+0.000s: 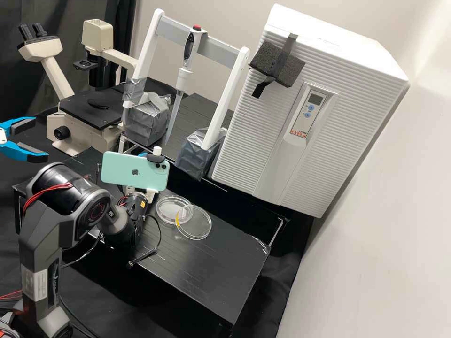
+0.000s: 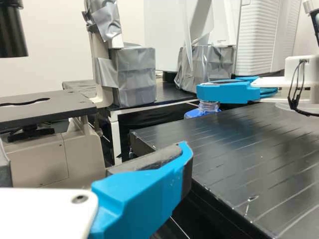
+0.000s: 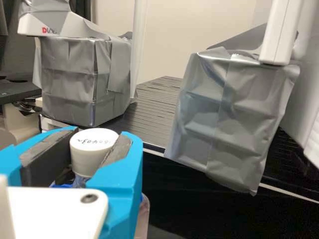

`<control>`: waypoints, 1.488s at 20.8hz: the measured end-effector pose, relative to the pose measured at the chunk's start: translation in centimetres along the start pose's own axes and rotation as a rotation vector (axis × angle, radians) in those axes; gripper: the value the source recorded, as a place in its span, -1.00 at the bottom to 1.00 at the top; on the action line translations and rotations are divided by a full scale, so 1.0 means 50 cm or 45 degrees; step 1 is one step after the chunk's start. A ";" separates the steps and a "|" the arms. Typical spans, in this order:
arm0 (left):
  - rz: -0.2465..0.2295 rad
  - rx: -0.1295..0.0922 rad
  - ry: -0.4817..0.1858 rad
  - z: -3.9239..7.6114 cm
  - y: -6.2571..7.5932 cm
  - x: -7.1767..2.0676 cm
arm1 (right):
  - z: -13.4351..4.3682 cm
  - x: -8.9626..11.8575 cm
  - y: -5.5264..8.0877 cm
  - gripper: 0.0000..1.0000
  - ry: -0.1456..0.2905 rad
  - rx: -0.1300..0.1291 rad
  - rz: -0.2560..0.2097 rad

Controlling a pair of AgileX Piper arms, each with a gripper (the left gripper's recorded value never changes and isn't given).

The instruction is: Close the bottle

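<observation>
My right end effector (image 3: pixel 89 149) was clamped on the upright cap (image 3: pixel 93 142), directly above the neck of the bottle (image 2: pixel 204 108) standing beside the table (image 2: pixel 249 149). My left end effector (image 1: pixel 35 137) hung open, well apart.

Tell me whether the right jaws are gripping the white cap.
Yes, the right gripper has both jaws pressed against the white cap.

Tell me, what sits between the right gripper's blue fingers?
A white cap, held by the right gripper over the bottle; the right wrist view shows it.
</observation>
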 end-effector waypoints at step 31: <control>0.023 0.012 -0.001 -0.003 0.010 0.007 | 0.006 -0.002 0.005 1.00 -0.016 -0.035 0.014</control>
